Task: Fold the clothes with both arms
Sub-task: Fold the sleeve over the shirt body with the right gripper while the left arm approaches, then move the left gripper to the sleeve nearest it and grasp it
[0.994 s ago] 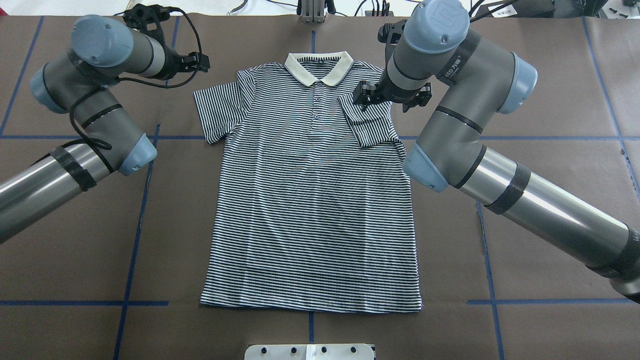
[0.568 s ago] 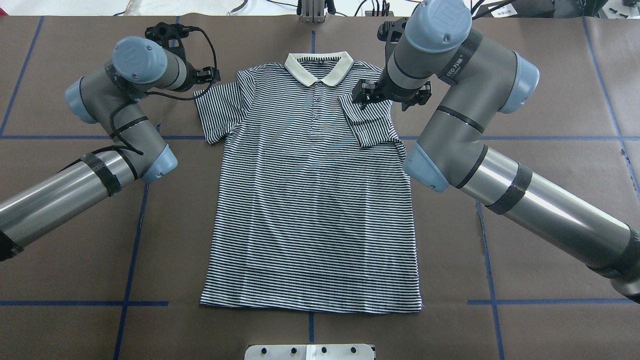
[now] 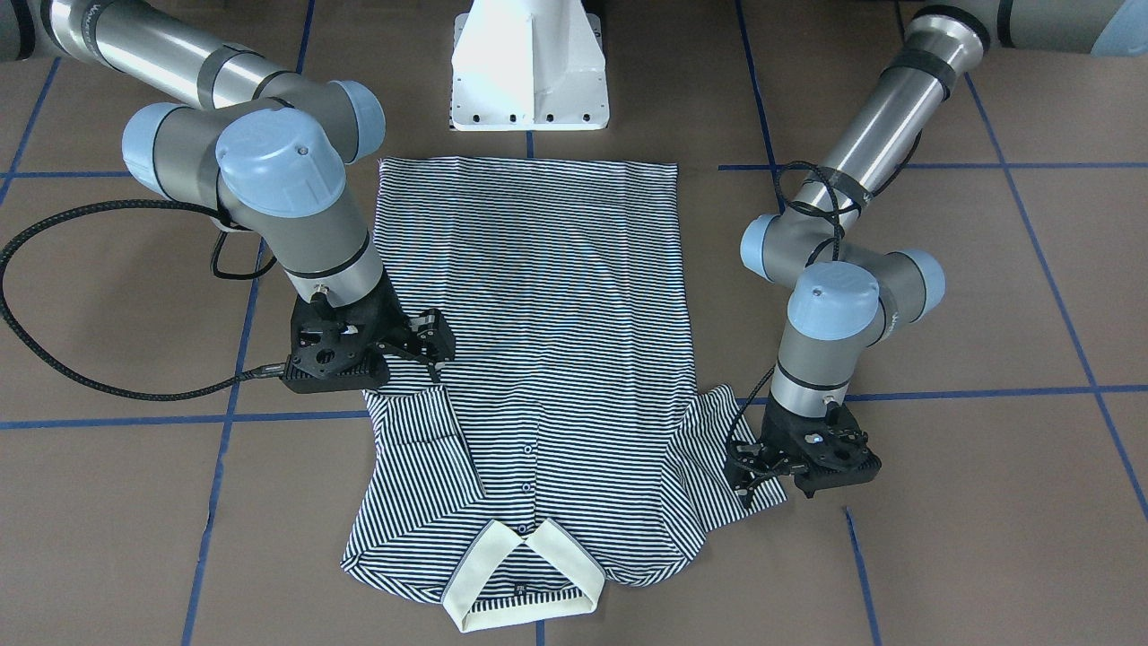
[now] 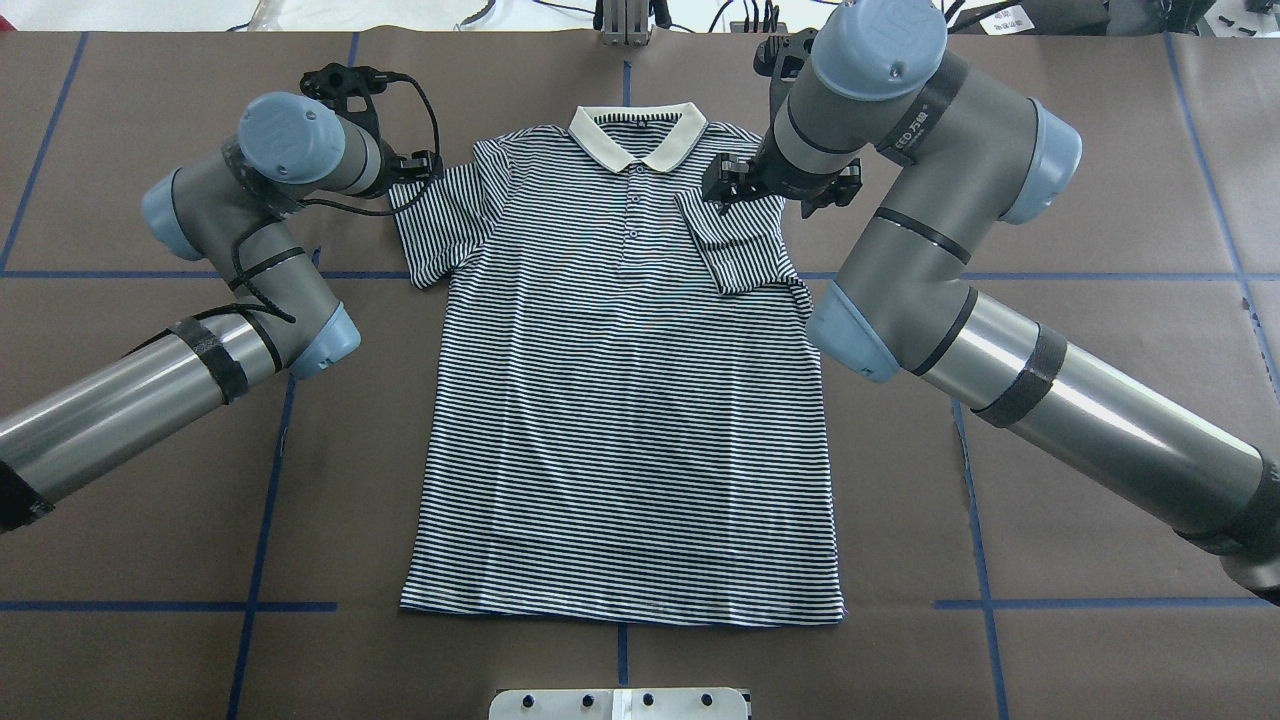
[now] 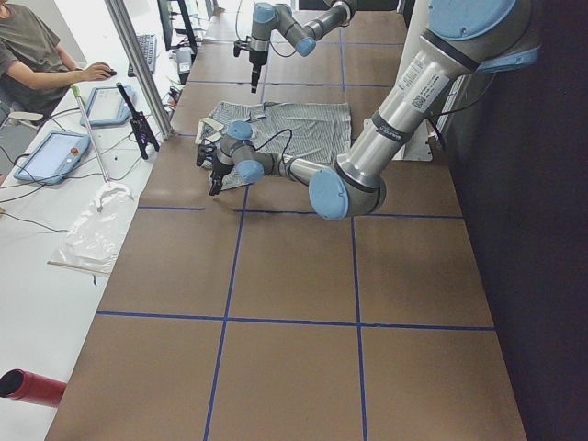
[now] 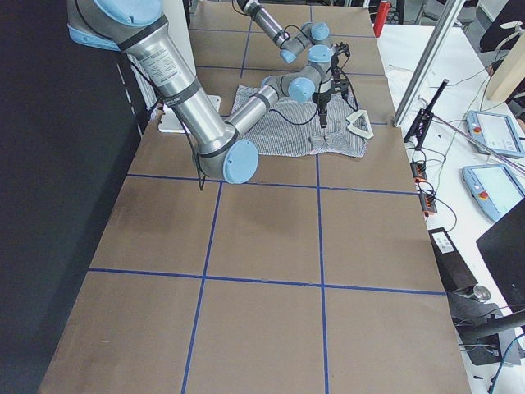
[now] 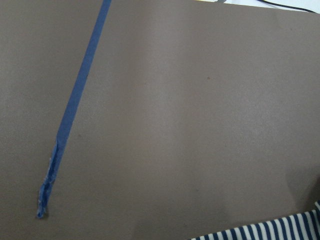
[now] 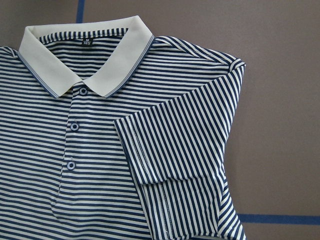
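Note:
The striped polo shirt (image 4: 625,400) lies flat, front up, with its cream collar (image 4: 637,135) at the far edge. One sleeve (image 4: 740,245) is folded inward onto the chest, as the right wrist view (image 8: 185,165) shows. The other sleeve (image 4: 435,220) lies spread out. My left gripper (image 4: 420,165) is at that sleeve's outer edge, low, and looks open and empty (image 3: 743,471). Its wrist view shows only a striped corner (image 7: 270,232). My right gripper (image 4: 725,185) hovers above the folded sleeve, open and empty (image 3: 437,339).
The brown table cover (image 4: 150,500) carries blue tape lines (image 4: 265,480). The white pedestal base (image 3: 529,67) stands at the shirt's hem end. An operator (image 5: 37,55) sits at a side bench with tablets beyond the table's far edge.
My left arm has lowered its gripper to the spread sleeve's outer edge. My right gripper has shifted only slightly, staying over the folded sleeve.

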Controlling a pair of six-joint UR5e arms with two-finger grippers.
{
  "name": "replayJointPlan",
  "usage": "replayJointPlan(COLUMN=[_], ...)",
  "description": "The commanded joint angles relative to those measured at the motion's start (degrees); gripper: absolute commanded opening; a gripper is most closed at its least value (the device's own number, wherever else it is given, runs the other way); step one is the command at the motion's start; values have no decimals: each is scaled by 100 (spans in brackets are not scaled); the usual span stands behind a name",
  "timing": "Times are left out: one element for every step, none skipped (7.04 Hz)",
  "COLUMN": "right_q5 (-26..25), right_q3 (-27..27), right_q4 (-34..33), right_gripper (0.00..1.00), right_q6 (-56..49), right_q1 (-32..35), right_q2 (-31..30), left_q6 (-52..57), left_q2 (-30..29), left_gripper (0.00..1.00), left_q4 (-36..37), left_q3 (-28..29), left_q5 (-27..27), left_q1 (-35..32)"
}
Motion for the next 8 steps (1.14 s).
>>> replayJointPlan(right_q5=[0,-9,-9,-9,-9,-9,-9,-9], right_q3=[0,0,0,0,0,0,0,0], right_q4=[0,0,0,0,0,0,0,0], right_gripper=[100,100,100,100,100,100,100,100], right_q6=[26,26,26,34,43,43,43,43], right_q1=[-4,4,-4,-4,-4,-4,-4,-4], right_q2=[20,20,20,29,38,29,38,29], left_q6=[68,68,68,68,68,68,68,68], left_q2=[4,4,4,4,13,13,13,21], left_gripper=[85,83,78,71,62,57,53,53], left_q4=[3,3,-14,-14,-14,-14,-14,-14], left_q3=[7,7,7,7,7,7,7,7], left_q5=[2,2,2,2,2,2,2,2], left_q1=[1,1,1,1,-8,-8,-8,1])
